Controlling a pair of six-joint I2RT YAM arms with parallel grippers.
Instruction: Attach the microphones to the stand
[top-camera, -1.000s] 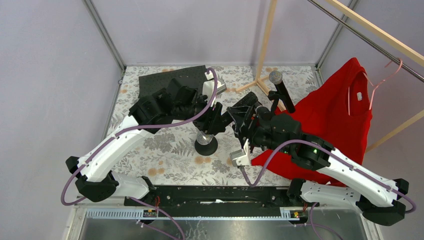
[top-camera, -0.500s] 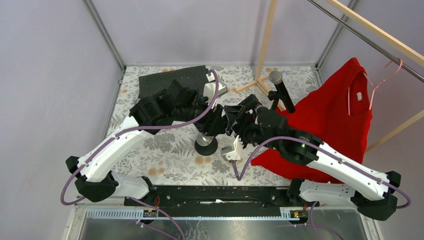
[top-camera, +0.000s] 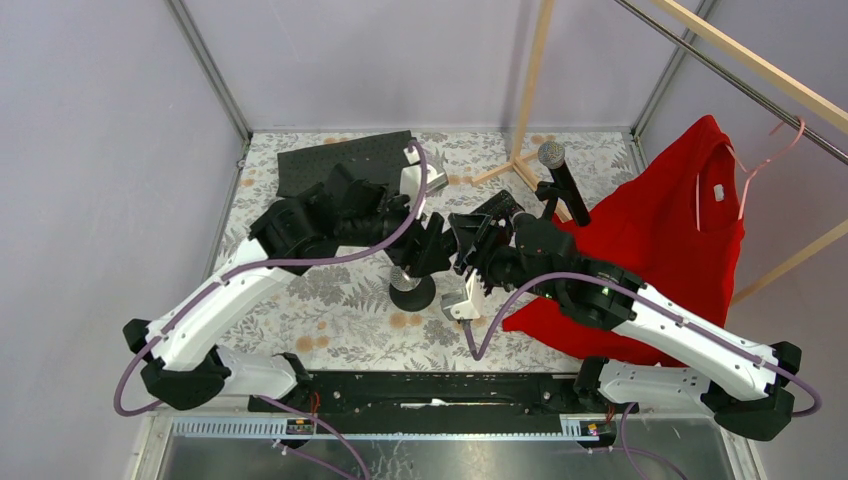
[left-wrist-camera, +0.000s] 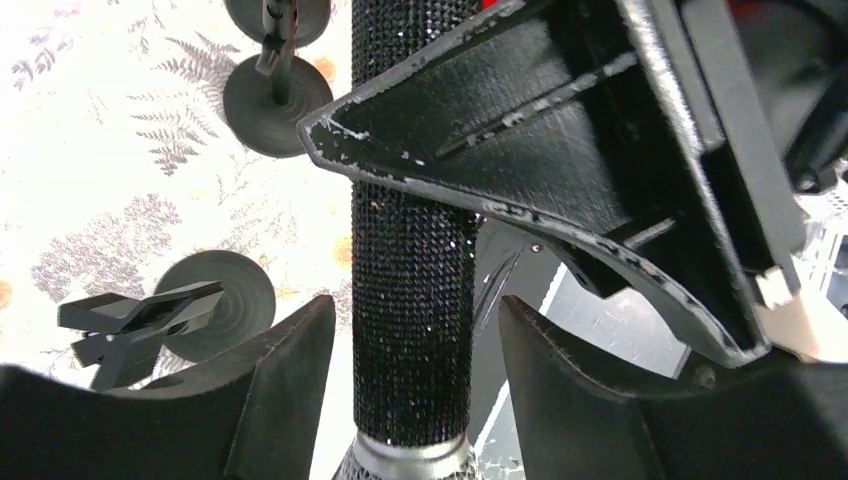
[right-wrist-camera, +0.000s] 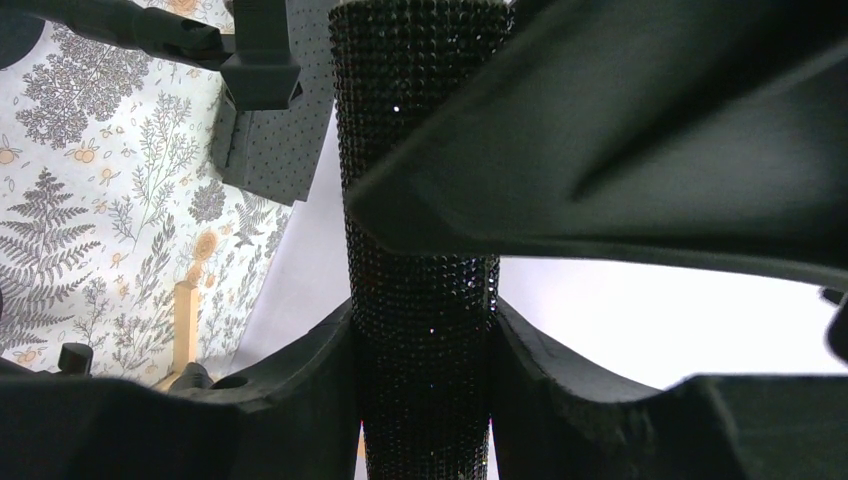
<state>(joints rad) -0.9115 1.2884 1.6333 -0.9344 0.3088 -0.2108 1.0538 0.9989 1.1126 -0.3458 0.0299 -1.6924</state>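
A black glitter microphone (left-wrist-camera: 410, 270) with a grey mesh head (left-wrist-camera: 405, 462) hangs between both grippers above the table. My right gripper (right-wrist-camera: 425, 320) is shut on its body (right-wrist-camera: 420, 300), both pads pressed against it. My left gripper (left-wrist-camera: 415, 315) is open around the same body, with a gap on each side. In the top view the two grippers (top-camera: 430, 250) (top-camera: 462, 245) meet above a round black stand base (top-camera: 412, 295). Two small stands (left-wrist-camera: 265, 100) (left-wrist-camera: 215, 300) sit on the table below. A second microphone (top-camera: 563, 185) stands clipped upright at the back.
A red shirt (top-camera: 670, 230) lies draped at the right under a wooden rack (top-camera: 530, 90), with a pink hanger (top-camera: 770, 150). A black perforated mat (top-camera: 330, 155) lies at the back left. The tablecloth has a fern pattern.
My right gripper moved slightly and closed on the microphone's body. My left gripper's jaws then opened off it. The microphone stays roughly in place.
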